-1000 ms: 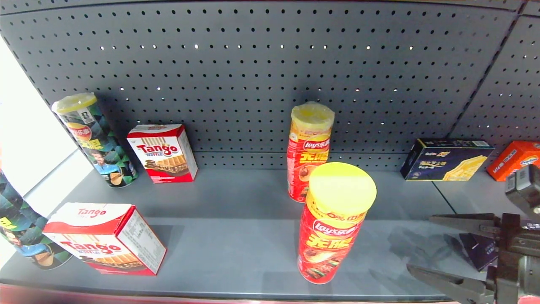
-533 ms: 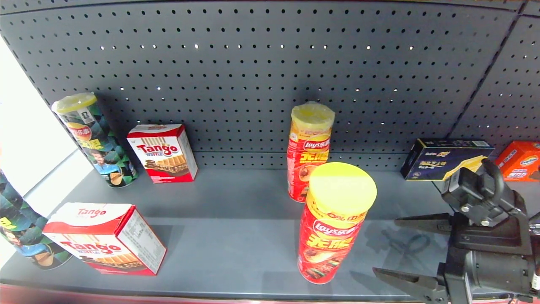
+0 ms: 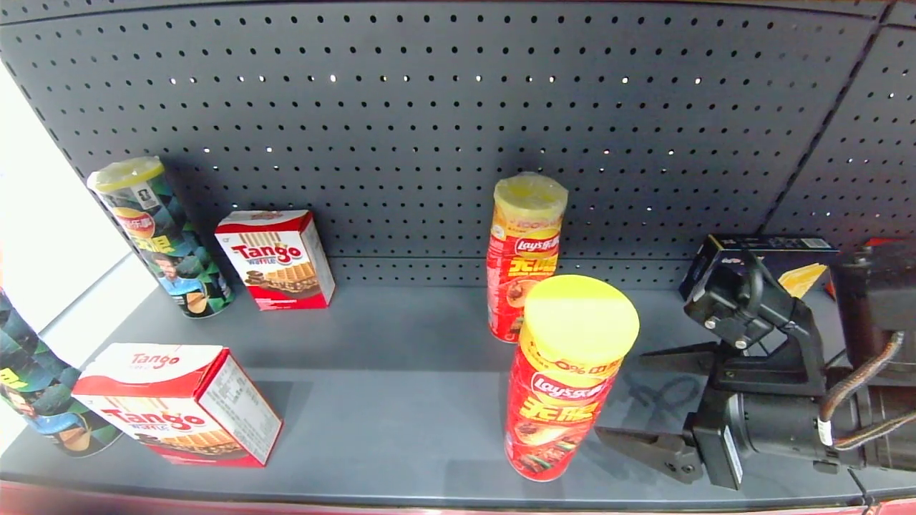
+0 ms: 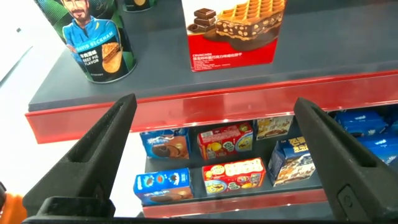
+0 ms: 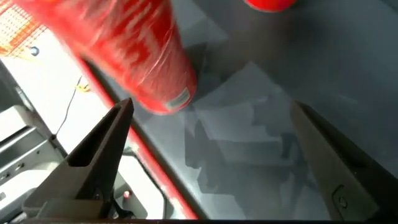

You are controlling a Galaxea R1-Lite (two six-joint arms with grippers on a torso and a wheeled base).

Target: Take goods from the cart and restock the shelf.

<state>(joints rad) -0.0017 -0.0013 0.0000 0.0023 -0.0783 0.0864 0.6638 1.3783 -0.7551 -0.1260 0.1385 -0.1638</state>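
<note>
On the grey shelf [image 3: 401,400] a red chip can with a yellow lid [image 3: 569,372] stands near the front edge, and a second red can [image 3: 526,250] stands behind it. My right gripper [image 3: 621,397] is open just right of the front can, fingers pointing at it, not touching. In the right wrist view the same can [image 5: 146,59] lies beyond the open right gripper [image 5: 211,107], off to one side of the gap. My left gripper [image 4: 214,106] is open and holds nothing, in front of the shelf's red front edge [image 4: 205,106].
Two wafer boxes [image 3: 279,257] [image 3: 179,404] and two green chip cans [image 3: 161,236] [image 3: 36,386] stand at the shelf's left. A dark blue box [image 3: 776,261] sits at the back right, partly behind my right arm. A lower shelf holds several packages [image 4: 224,158].
My right gripper has moved left along the shelf front, closer to the front red can, staying open. The arm now hides the orange box at the far right.
</note>
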